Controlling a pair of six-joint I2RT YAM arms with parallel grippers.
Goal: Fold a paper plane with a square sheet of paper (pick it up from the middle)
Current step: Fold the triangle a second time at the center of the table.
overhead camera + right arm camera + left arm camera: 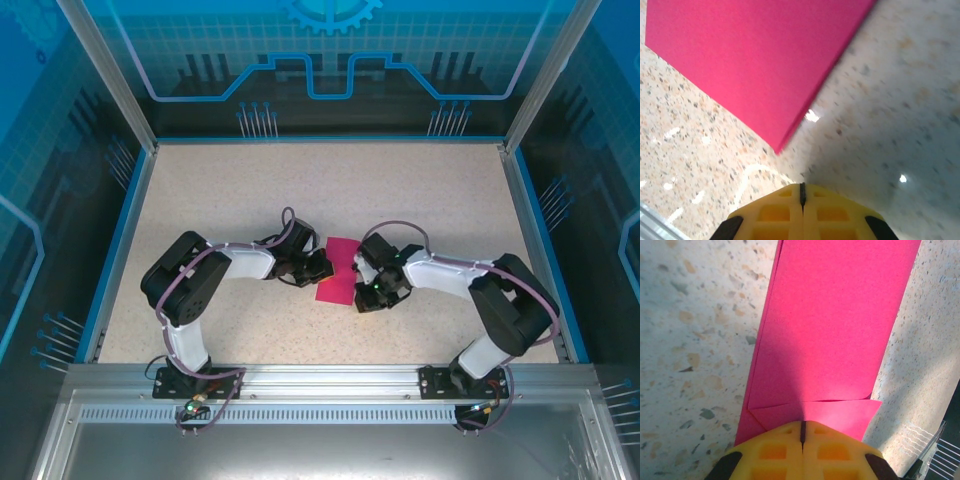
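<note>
Both claws were pressed together. The left gripper point(802, 432) hid part of the near edge of the folded square sheet of paper point(830, 330), which lay in the middle of the table point(430, 200); any pinch was hard to judge. The right gripper point(802, 195) hung beside its corner, apart.

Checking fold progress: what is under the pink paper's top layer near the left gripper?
Another layer of the paper sticks out past its near edge, on the speckled table. Anything between the layers is covered.
</note>
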